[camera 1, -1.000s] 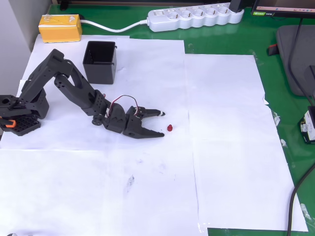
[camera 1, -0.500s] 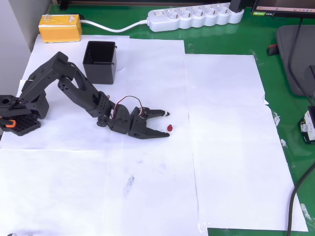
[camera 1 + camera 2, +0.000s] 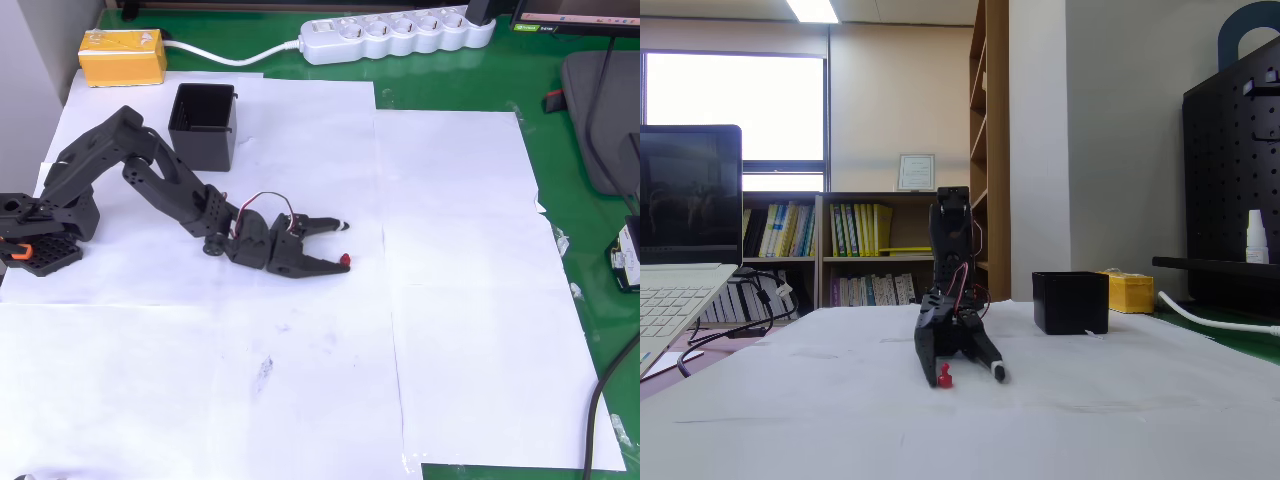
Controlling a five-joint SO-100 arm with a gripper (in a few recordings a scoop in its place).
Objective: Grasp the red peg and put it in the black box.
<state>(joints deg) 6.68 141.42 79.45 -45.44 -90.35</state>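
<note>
The tiny dark-red stubby plastic peg (image 3: 344, 259) sits on the white paper sheets (image 3: 300, 350) that cover the green table (image 3: 590, 130). It is right at the tip of one finger of the black two-finger robot gripper (image 3: 343, 243), between the two fingers. The fingers are spread apart and grip nothing. In the fixed view the peg (image 3: 944, 376) stands upright just in front of the low gripper (image 3: 970, 375); I cannot tell if the finger touches it.

The peg looks very light and hard, with a smooth skin, so it may slide or tip over if a finger bumps it. I think the best hold is across its middle, squeezed gently from both sides.

The small square black plastic box (image 3: 204, 126) with tall walls stands well apart, near the arm's base, and looks empty
</note>
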